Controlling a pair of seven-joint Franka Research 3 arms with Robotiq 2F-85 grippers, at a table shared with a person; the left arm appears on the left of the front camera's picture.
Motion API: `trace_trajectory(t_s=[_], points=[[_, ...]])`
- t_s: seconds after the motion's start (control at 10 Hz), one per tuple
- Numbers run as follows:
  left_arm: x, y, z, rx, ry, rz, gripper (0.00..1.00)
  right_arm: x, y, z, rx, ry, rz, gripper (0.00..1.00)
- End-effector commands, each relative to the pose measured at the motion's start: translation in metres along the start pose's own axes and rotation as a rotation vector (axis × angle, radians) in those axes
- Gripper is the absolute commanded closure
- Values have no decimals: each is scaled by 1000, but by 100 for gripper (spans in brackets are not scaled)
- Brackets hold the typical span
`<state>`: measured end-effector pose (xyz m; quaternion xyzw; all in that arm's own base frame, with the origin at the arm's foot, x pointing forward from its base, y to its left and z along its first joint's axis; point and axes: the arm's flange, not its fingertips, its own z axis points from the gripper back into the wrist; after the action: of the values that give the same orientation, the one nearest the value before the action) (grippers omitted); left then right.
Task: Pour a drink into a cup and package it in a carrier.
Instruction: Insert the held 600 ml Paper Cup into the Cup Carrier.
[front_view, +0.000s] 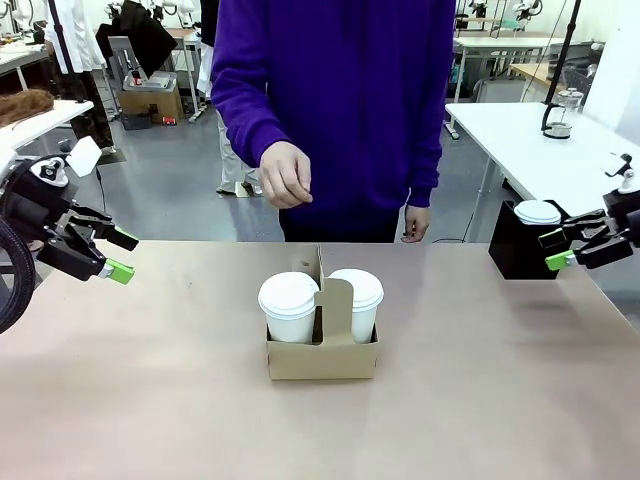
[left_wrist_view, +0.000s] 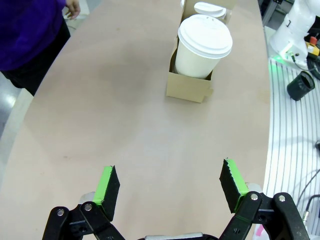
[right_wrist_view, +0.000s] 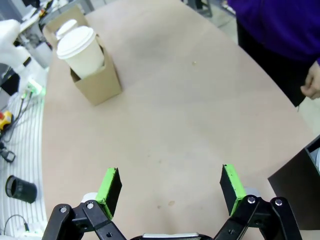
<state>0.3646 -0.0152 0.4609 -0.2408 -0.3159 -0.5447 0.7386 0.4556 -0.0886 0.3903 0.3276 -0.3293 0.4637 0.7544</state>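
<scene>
The brown cardboard carrier (front_view: 320, 356) stands in the middle of the table with two white lidded cups in its slots, one cup (front_view: 288, 308) left of the upright handle and one (front_view: 357, 297) right of it. Their lids hide any drink. My left gripper (front_view: 122, 256) hovers open over the table's left end, far from the carrier. In the left wrist view the left gripper (left_wrist_view: 170, 184) is empty, with the carrier (left_wrist_view: 189, 86) and near cup (left_wrist_view: 204, 47) ahead. My right gripper (front_view: 552, 250) hangs open at the right edge. The right wrist view shows the right gripper (right_wrist_view: 171, 189) empty and the carrier (right_wrist_view: 99, 84) far off.
A person in a purple sweater stands at the far side, one hand (front_view: 287, 176) raised over the table's far edge. A black box (front_view: 518, 250) with a white lid (front_view: 537, 211) on top sits just behind my right gripper. A glass jar (front_view: 558, 112) stands on a white table behind.
</scene>
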Motion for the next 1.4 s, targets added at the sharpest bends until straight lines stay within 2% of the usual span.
trace_trajectory(t_s=[0.0,1.3], points=[[-1,1,-2,-3,-23,-19,0,2,-3,1,9,-7,20,0],[-1,1,-2,-3,-23,-19,0,2,-3,1,9,-7,20,0]])
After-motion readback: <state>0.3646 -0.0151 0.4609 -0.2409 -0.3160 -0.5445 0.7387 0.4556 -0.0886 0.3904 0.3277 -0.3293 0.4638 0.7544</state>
